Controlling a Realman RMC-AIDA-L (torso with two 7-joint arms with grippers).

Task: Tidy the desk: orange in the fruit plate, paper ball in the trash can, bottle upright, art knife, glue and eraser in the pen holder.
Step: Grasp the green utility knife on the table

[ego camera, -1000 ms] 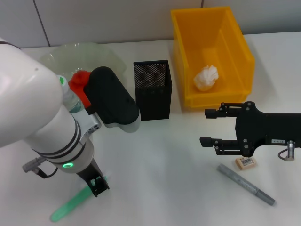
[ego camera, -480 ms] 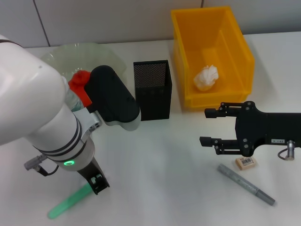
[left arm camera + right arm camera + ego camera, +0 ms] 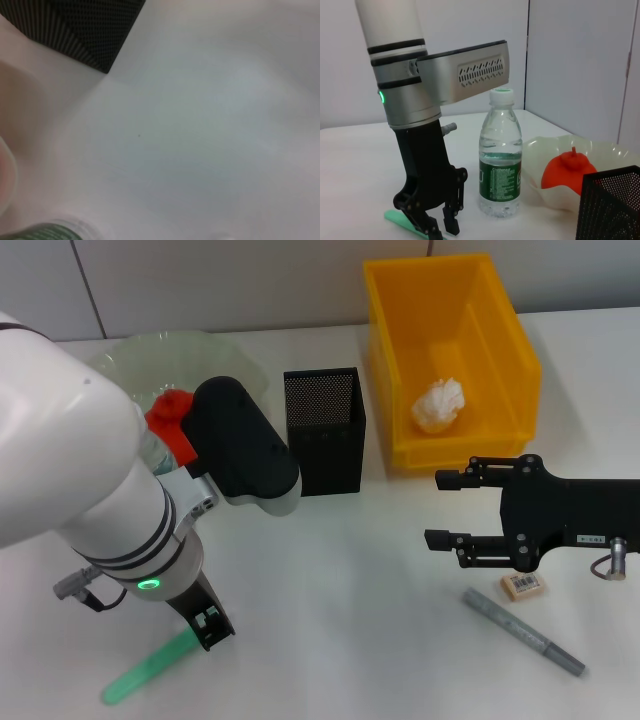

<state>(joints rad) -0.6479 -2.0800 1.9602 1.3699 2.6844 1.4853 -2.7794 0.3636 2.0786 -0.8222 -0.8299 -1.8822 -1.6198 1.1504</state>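
Hovering over the green art knife (image 3: 150,673) at seven o'clock, the left gripper (image 3: 440,222) has its fingers spread. The bottle (image 3: 500,155), green label unreadable, stands upright. The right gripper (image 3: 440,510) waits open at four o'clock, above the eraser (image 3: 524,585) with its barcode sticker.

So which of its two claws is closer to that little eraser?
Right. The right gripper hangs just beside the eraser; the left gripper is far across the desk, over the green art knife.
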